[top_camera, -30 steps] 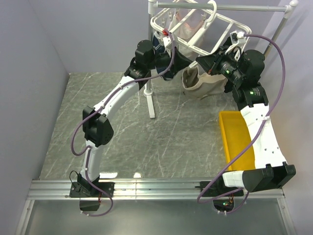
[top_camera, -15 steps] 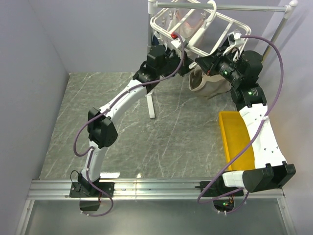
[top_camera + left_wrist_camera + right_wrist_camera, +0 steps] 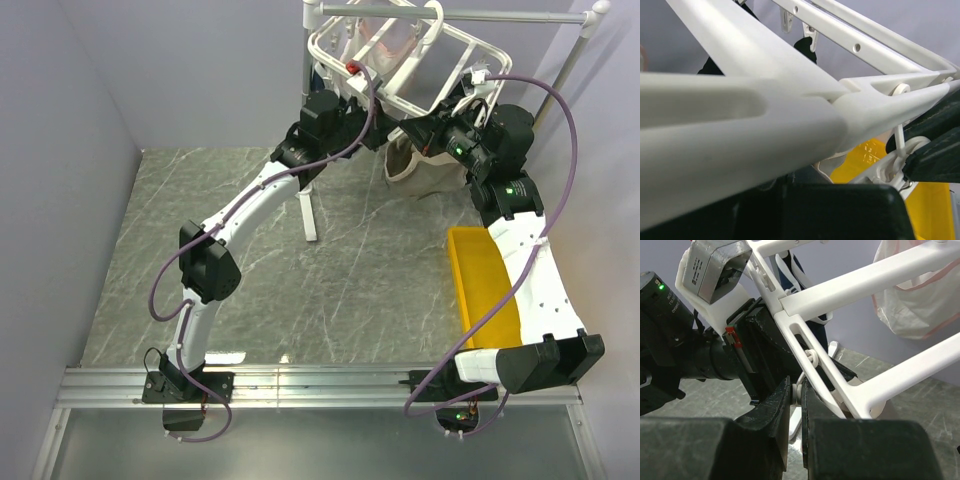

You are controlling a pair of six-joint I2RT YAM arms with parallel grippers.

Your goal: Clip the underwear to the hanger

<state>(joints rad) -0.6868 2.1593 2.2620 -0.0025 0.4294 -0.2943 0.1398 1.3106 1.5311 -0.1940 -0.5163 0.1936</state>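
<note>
With the underwear (image 3: 425, 178) hanging below the hanger (image 3: 412, 75) at far right, the right hand (image 3: 418, 132), nearly closed on a clip (image 3: 799, 389), should squeeze squarely while the fully closed left hand (image 3: 383, 135), contents hidden, steadies.

we count two robot arms, a left arm (image 3: 240, 205) and a right arm (image 3: 530, 260); one white hanger (image 3: 865, 280); one taupe underwear (image 3: 425, 172); one navy garment (image 3: 817, 340); one pale pink-trimmed garment (image 3: 920, 295); one yellow bin (image 3: 485, 280); one pole stand (image 3: 520, 16)
</note>
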